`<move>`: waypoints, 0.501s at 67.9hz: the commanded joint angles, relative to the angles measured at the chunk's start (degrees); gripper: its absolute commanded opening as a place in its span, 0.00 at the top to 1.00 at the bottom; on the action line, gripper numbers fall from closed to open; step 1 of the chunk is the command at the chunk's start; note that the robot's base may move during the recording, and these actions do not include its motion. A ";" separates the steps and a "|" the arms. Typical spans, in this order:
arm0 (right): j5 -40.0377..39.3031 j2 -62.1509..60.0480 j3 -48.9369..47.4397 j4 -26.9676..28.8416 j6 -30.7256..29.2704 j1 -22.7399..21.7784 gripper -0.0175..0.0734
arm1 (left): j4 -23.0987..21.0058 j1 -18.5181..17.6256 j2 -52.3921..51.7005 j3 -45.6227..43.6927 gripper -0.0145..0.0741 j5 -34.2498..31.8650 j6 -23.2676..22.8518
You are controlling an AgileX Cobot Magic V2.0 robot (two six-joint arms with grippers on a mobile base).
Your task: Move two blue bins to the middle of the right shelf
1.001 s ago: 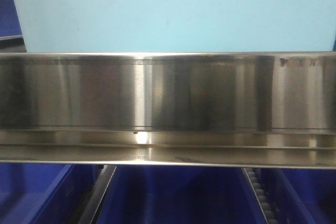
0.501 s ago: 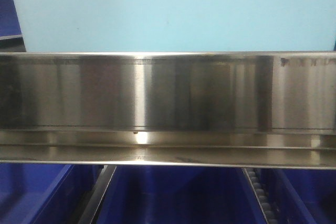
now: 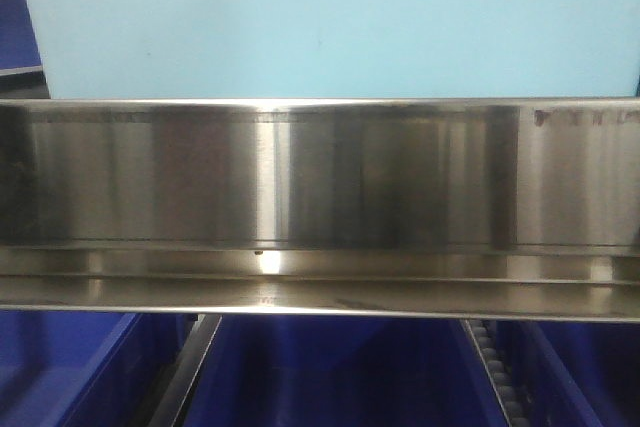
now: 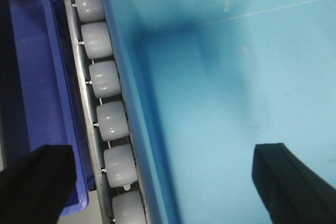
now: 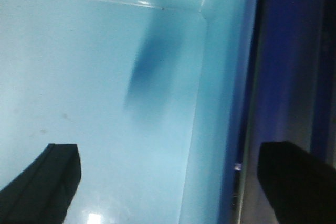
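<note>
Left gripper has its fingers apart, holding nothing, and the left wall of the light-blue bin sits between them, beside the roller track. Right gripper is likewise spread and empty, bracketing the right wall. The bin lies between both arms, long axis apparently crosswise, above the steel shelf rail.

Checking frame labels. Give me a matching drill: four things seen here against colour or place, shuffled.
1. light bin
2. rollers
3. dark bin
4. shelf beam

A. white, in a row between the two bins
B. brushed steel, across the front view
C. pale turquoise, right of the rollers in the left wrist view
D. deep blue, left of the rollers in the left wrist view

Pairs: 1-C, 2-A, 3-D, 4-B.
</note>
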 commanded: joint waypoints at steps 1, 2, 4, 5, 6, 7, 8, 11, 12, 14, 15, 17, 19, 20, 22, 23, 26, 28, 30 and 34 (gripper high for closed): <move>-0.26 0.68 -0.54 -0.27 0.25 -0.04 0.18 | 0.18 -0.07 1.03 -0.24 0.18 -0.12 -0.42; -0.26 0.80 -0.54 -0.27 0.25 -0.04 0.18 | 0.18 -0.07 1.18 -0.24 0.19 -0.12 -0.42; -0.26 0.91 -0.54 -0.37 0.25 -0.04 0.18 | 0.18 -0.07 1.57 -0.24 0.19 -0.12 -0.42; -0.26 1.05 -0.54 -0.37 0.25 -0.04 0.18 | 0.18 -0.07 1.71 -0.24 0.20 -0.12 -0.42; -0.26 1.05 -0.54 -0.37 0.25 -0.04 0.18 | 0.18 -0.07 1.70 -0.24 0.20 -0.12 -0.42; -0.26 1.16 -0.54 -0.49 0.25 -0.04 0.18 | 0.18 -0.07 1.70 -0.24 0.21 -0.12 -0.42; -0.26 1.14 -0.54 -0.47 0.25 -0.04 0.19 | 0.18 -0.07 1.74 -0.24 0.21 -0.12 -0.42; -0.26 1.14 -0.54 -0.58 0.25 -0.04 0.20 | 0.18 -0.07 1.74 -0.24 0.24 -0.12 -0.42; -0.26 1.14 -0.54 -0.71 0.25 -0.04 0.21 | 0.18 -0.07 1.74 -0.24 0.24 -0.12 -0.42; -0.26 1.14 -0.54 -0.85 0.25 -0.04 0.23 | 0.18 -0.07 1.74 -0.24 0.27 -0.12 -0.42; -0.26 1.14 -0.54 -1.00 0.25 -0.04 0.26 | 0.18 -0.07 1.74 -0.24 0.29 -0.12 -0.42; -0.26 1.14 -0.54 -1.41 0.25 -0.04 0.30 | 0.18 -0.07 1.74 -0.24 0.32 -0.12 -0.42; -0.26 1.14 -0.54 -1.70 0.25 -0.04 0.34 | 0.23 -0.07 1.74 -0.24 0.38 -0.12 -0.42; -0.26 1.14 -0.54 -1.84 0.25 -0.04 0.37 | 0.34 -0.07 1.74 -0.24 0.40 -0.12 -0.42; -0.26 1.14 -0.54 -1.97 0.25 -0.04 0.42 | 0.51 -0.07 1.74 -0.24 0.46 -0.12 -0.42; -0.26 1.14 -0.54 -2.23 0.25 -0.04 0.45 | 0.63 -0.07 1.74 -0.24 0.49 -0.12 -0.42; -0.26 1.14 -0.54 -2.61 0.25 -0.04 0.57 | 0.87 -0.07 1.74 -0.24 0.59 -0.12 -0.42; -0.26 1.14 -0.54 -2.78 0.25 -0.04 0.63 | 1.00 -0.07 1.74 -0.24 0.67 -0.12 -0.42; -0.26 1.14 -0.54 -2.90 0.25 -0.04 0.71 | 1.16 -0.07 1.74 -0.24 0.73 -0.12 -0.42; -0.26 1.14 -0.54 -3.34 0.25 -0.04 0.86 | 1.16 -0.07 1.74 -0.24 0.88 -0.12 -0.42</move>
